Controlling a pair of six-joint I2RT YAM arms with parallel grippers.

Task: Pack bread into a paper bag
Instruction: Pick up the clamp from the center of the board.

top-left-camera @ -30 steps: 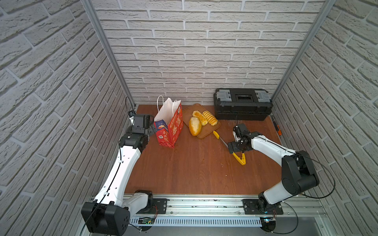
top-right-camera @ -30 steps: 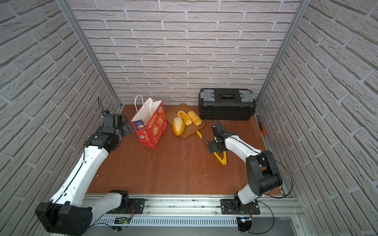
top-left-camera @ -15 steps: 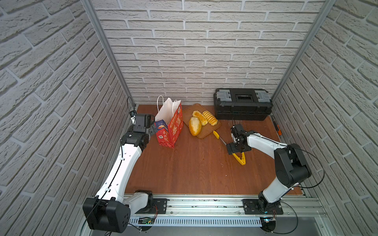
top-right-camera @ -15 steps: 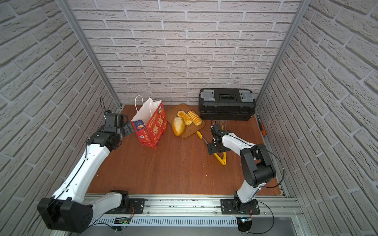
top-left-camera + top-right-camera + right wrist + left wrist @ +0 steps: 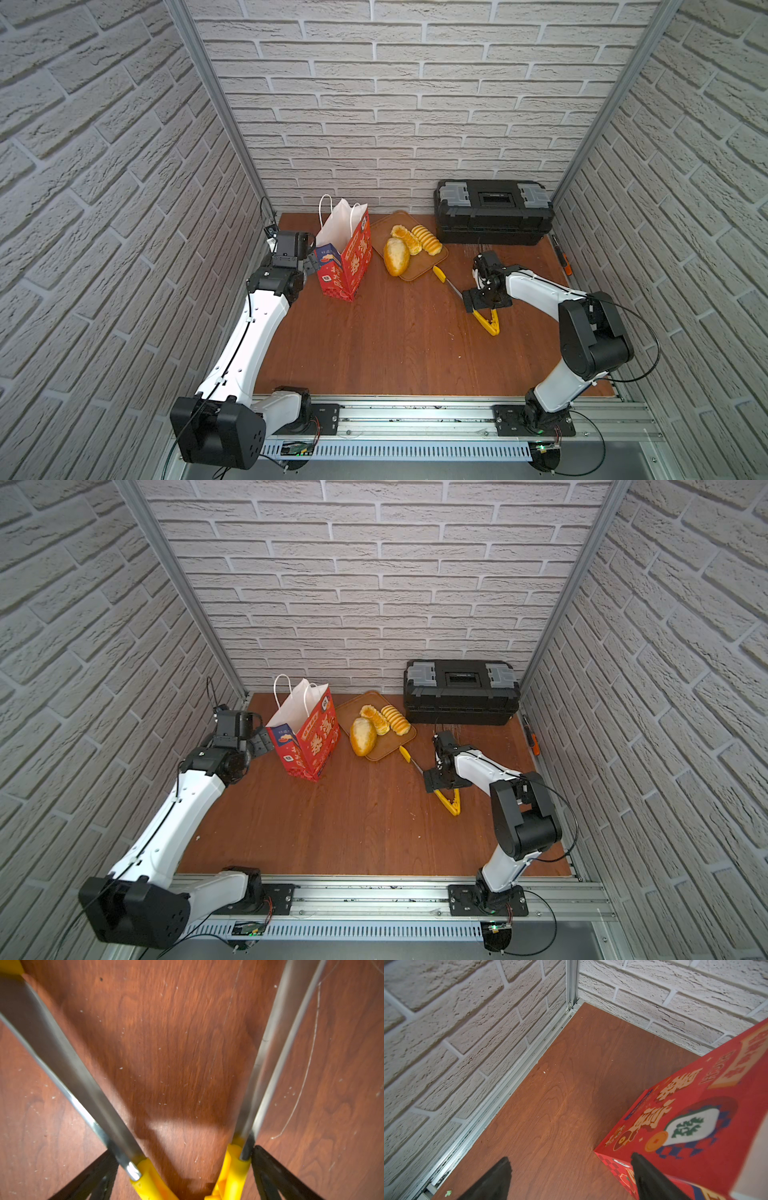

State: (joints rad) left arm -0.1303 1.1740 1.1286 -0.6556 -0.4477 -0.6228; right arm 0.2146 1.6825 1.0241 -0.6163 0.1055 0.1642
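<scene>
Chinese characters (image 5: 679, 1084) on paper bag (image 5: 716, 1157), unreadable

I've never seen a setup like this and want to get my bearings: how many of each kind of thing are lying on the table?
Bread pieces in view: 3 (loaf, topped pastry, ridged roll)
Paper bag: 1
Wooden board: 1
Tongs: 1
Black toolbox: 1
Orange-handled tool: 1
Total: 8. The inside of the bag cannot be seen.

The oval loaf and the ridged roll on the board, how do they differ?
The oval loaf has a smooth crust; the ridged roll is grooved crosswise. The oval loaf looks plumper, the ridged roll slimmer. The loaf lies nearer the robot, the roll farther back. Both are golden, on the board.
</scene>
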